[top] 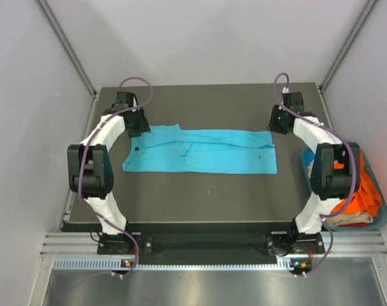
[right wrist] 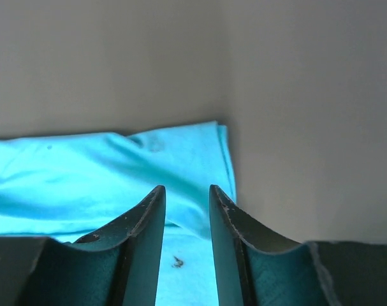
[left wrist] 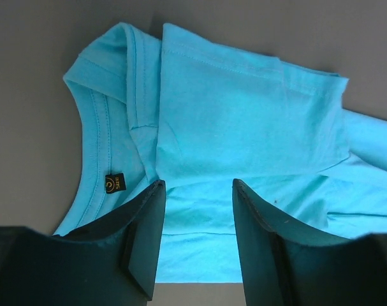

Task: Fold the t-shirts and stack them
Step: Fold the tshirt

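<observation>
My left pincer (left wrist: 196, 191) and right pincer (right wrist: 187, 191) are both parted and empty. The turquoise t-shirt (left wrist: 244, 121) has its collar (left wrist: 94, 127) just below my left, its hem corner (right wrist: 215, 137) just below my right. I judge they're posed to pinch both ends for folding.

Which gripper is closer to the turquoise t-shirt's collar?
Left. The left gripper is at the turquoise t-shirt's collar; the right gripper is at its opposite hem end.

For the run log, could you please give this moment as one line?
bright turquoise cloth t-shirt: long folded strip on dark table | left gripper: open, collar end | right gripper: open, hem end
</observation>
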Tool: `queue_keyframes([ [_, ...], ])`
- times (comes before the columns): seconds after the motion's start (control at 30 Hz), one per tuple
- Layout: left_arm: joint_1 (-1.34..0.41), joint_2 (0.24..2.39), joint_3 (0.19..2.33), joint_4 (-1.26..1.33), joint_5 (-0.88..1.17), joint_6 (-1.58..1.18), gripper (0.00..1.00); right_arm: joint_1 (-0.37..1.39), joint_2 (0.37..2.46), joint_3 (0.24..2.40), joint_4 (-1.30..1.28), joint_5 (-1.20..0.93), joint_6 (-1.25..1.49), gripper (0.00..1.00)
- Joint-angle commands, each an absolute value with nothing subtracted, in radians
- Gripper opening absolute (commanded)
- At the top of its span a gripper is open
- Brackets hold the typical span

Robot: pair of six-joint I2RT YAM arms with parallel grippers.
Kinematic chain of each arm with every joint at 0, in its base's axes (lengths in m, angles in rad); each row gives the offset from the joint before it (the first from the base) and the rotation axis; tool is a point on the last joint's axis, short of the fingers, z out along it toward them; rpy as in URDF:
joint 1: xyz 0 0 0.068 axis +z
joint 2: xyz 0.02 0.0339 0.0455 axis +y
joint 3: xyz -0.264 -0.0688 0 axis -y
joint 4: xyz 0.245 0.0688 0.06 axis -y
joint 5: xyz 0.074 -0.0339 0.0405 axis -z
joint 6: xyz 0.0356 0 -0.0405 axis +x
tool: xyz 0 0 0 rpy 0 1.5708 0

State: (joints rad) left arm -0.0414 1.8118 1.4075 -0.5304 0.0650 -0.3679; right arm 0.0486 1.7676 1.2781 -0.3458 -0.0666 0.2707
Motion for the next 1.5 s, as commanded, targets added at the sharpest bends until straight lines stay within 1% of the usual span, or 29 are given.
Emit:
queue_keyframes([
  [0.0,-0.037,1.850,1.430,-0.554,0.090,-0.384,0.51,0.046,1.789,1.292,-0.400,0.029,0.356,0.35],
  [0.2,-0.037,1.914,1.408,-0.557,0.086,-0.380,0.50,0.044,1.802,1.264,-0.405,0.071,0.380,0.34],
  [0.4,-0.038,1.954,1.416,-0.532,0.064,-0.377,0.50,0.043,1.828,1.250,-0.391,0.035,0.391,0.33],
  [0.5,-0.038,1.957,1.428,-0.526,0.071,-0.368,0.46,0.044,1.833,1.232,-0.390,0.032,0.391,0.31],
  [0.53,-0.038,1.957,1.431,-0.526,0.072,-0.365,0.39,0.044,1.835,1.226,-0.384,0.028,0.393,0.31],
  [0.6,-0.038,1.962,1.439,-0.532,0.066,-0.361,0.28,0.043,1.836,1.204,-0.377,0.020,0.397,0.31],
  [0.63,-0.038,1.963,1.440,-0.534,0.066,-0.357,0.15,0.044,1.836,1.200,-0.373,0.020,0.399,0.31],
  [0.7,-0.038,1.968,1.448,-0.545,0.060,-0.353,0.03,0.043,1.839,1.187,-0.368,0.017,0.400,0.31],
  [0.73,-0.040,1.968,1.451,-0.555,0.057,-0.347,0.00,0.043,1.841,1.186,-0.367,0.017,0.400,0.30],
  [0.83,-0.038,1.965,1.465,-0.575,0.037,-0.336,0.00,0.034,1.847,1.183,-0.362,0.021,0.397,0.23],
  [0.87,-0.038,1.959,1.468,-0.581,0.025,-0.334,0.00,0.032,1.850,1.184,-0.361,0.026,0.390,0.15],
  [0.9,-0.038,1.954,1.470,-0.584,0.009,-0.328,0.00,0.032,1.850,1.186,-0.350,0.028,0.384,0.10],
  [0.93,-0.038,1.950,1.474,-0.592,-0.026,-0.327,0.00,0.031,1.845,1.184,-0.342,0.035,0.379,0.01],
  [1.0,-0.038,1.934,1.476,-0.597,-0.064,-0.318,0.00,0.031,1.841,1.184,-0.322,0.046,0.362,0.00],
  [1.47,-0.038,1.917,1.457,-0.611,-0.158,-0.331,0.00,0.021,1.870,1.215,-0.275,0.072,0.279,0.00],
])
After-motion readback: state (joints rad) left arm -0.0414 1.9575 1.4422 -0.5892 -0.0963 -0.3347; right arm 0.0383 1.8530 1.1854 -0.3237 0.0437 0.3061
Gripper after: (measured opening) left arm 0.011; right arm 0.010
